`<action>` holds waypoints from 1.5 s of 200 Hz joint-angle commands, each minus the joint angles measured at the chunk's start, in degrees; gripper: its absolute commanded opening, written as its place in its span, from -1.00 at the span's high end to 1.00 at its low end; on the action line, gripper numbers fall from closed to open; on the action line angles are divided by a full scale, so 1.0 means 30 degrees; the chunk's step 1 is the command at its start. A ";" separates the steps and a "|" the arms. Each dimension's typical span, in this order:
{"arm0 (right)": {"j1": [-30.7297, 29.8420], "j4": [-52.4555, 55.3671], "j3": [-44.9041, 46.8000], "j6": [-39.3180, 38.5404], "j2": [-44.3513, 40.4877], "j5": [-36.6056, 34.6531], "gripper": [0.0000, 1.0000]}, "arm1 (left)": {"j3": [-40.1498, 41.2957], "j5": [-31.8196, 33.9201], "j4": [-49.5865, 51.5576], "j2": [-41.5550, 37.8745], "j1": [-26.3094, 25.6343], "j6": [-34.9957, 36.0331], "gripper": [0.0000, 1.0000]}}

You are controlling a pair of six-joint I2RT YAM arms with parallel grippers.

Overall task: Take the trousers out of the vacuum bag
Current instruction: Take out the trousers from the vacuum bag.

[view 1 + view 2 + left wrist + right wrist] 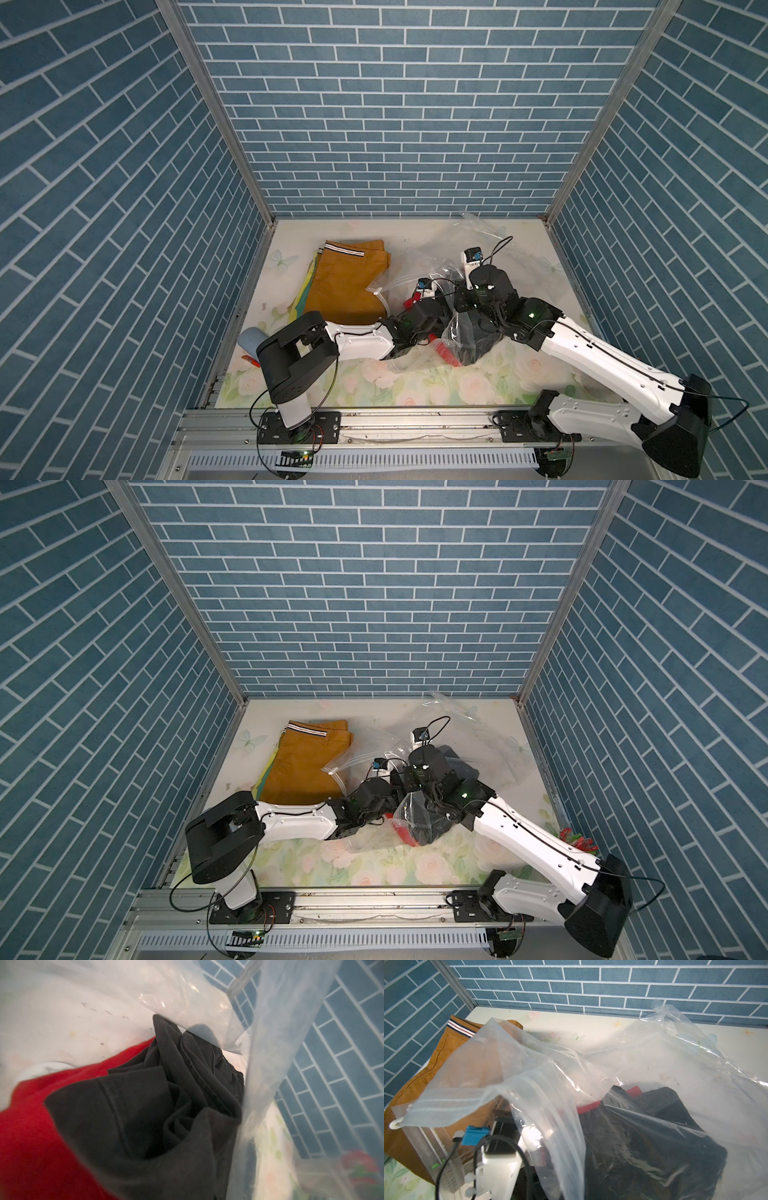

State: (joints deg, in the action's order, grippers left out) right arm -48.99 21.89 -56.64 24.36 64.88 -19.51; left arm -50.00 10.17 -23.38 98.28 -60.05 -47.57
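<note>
The black trousers (145, 1115) lie bunched inside the vacuum bag (654, 1053) at the middle of the tabletop (415, 386). The red trousers (31, 1136) touch them on the left side.

The bag's long axis runs from its zip strip (446, 1101), which faces left, to its closed end at the far right. So the way out for the cloth is leftwards, towards the brown trousers (345, 282) that top the stack lying out of the bag at the far left.

The left arm (361, 338) reaches in from the left under the flap of that strip. Its wrist view looks straight at the black folds just ahead, so it is the nearer arm and, I judge, the one placed to draw them out. The right arm (582, 345) comes over the bag from the right.

Both the left gripper and the right gripper show in the top views. The right one is closed tight and the left one nearly so, but whether either pinches cloth or plastic cannot be told.

I judge the pull should go left along the bag, with the far end kept from following.
</note>
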 commanded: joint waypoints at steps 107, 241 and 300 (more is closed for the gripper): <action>0.0276 -0.1519 0.4520 0.0245 -0.4620 0.4694 0.04 | 0.2207 0.0786 0.2198 -0.4106 0.1125 0.1934 1.00; 0.1832 -0.1466 0.7060 -0.0067 -0.8347 0.9342 -0.65 | 0.3943 -0.0107 0.3290 -0.6620 0.2196 0.1475 1.00; 0.1829 -0.2264 0.7310 -0.1096 -0.9994 1.7742 -0.74 | 0.4068 -0.0345 0.3132 -0.6510 0.2496 0.1468 1.00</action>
State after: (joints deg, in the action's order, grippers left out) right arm -43.70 17.08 -34.37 23.92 38.02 21.08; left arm -38.50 8.14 -12.75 80.09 -53.60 -43.29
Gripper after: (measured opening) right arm 0.856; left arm 0.136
